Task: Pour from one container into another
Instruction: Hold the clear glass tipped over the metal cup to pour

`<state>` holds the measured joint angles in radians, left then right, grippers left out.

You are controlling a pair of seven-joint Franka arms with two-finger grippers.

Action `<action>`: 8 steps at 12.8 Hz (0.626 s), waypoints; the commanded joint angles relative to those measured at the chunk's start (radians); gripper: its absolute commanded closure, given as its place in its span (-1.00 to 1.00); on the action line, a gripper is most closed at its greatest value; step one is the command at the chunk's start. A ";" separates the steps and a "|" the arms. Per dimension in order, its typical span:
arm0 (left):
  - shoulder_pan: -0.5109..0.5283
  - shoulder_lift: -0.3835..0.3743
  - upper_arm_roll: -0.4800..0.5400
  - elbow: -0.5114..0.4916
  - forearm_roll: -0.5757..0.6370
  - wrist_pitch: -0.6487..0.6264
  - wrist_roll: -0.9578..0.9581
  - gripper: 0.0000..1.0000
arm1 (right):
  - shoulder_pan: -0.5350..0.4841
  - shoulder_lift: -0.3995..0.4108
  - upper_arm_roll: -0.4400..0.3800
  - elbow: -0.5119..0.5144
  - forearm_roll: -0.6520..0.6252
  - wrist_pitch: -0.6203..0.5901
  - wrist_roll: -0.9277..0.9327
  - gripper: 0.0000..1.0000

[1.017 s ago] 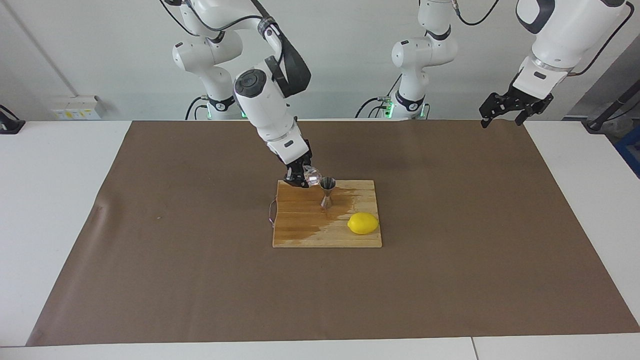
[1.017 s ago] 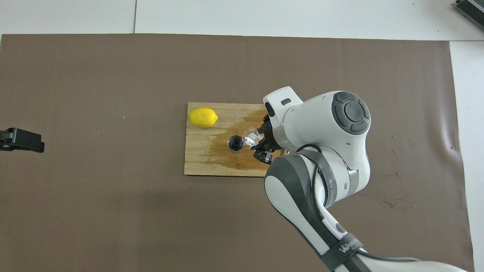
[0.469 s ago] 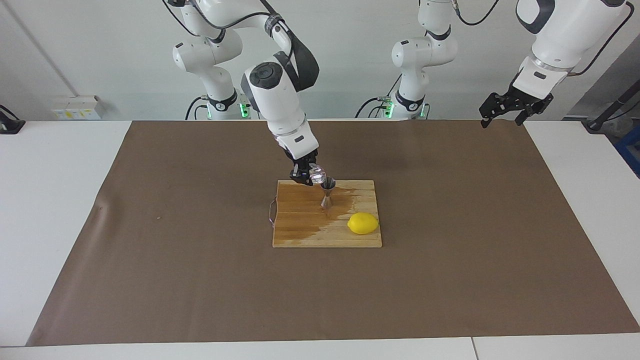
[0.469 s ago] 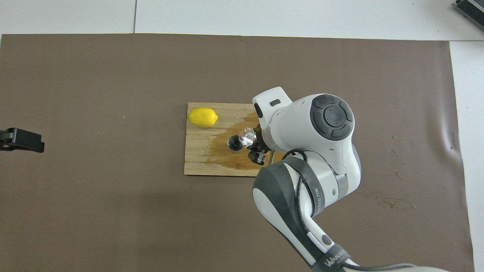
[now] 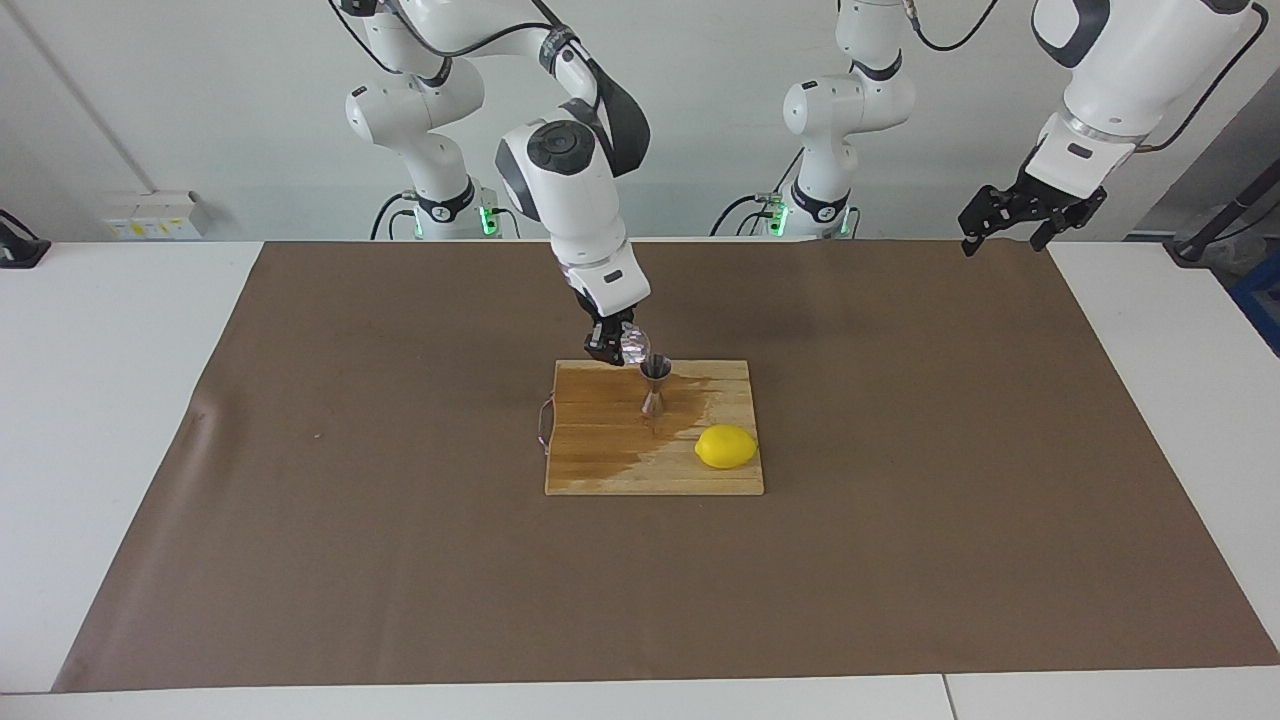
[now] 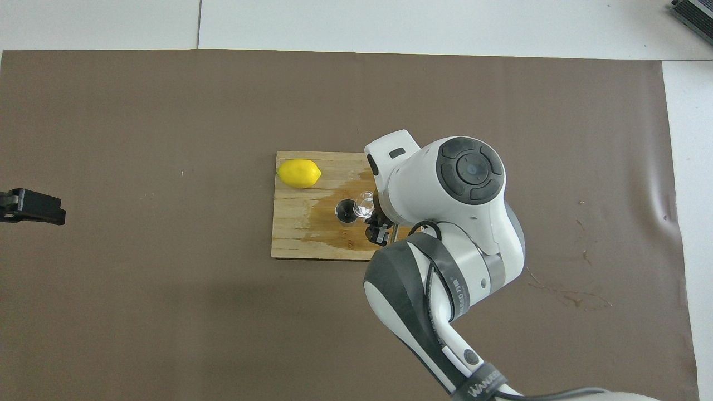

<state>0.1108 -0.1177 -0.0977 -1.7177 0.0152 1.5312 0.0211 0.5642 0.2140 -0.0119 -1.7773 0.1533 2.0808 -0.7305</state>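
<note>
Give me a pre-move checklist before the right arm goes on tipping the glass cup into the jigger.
1. Right pincer shut on the glass cup: ok.
2. Glass cup raised beside the jigger's mouth: ok.
3. Jigger upright on the cutting board: ok.
4. Board dry: not ok, a wet stain spreads around the jigger.
5. Lemon apart from the jigger: ok.
6. Liquid left in the cup: cannot tell.
7. Left pincer open, waiting over the table's edge: ok.
</note>
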 commanded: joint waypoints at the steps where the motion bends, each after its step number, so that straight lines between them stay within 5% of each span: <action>1: 0.009 -0.020 -0.005 -0.020 0.009 -0.003 -0.001 -1.00 | 0.016 0.038 -0.011 0.071 -0.047 -0.054 0.051 1.00; 8: 0.009 -0.020 -0.005 -0.020 0.009 -0.003 -0.001 -1.00 | 0.029 0.071 -0.011 0.108 -0.107 -0.081 0.114 1.00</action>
<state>0.1108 -0.1177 -0.0977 -1.7177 0.0152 1.5312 0.0211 0.5818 0.2606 -0.0131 -1.7077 0.0836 2.0219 -0.6619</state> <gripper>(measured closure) 0.000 0.515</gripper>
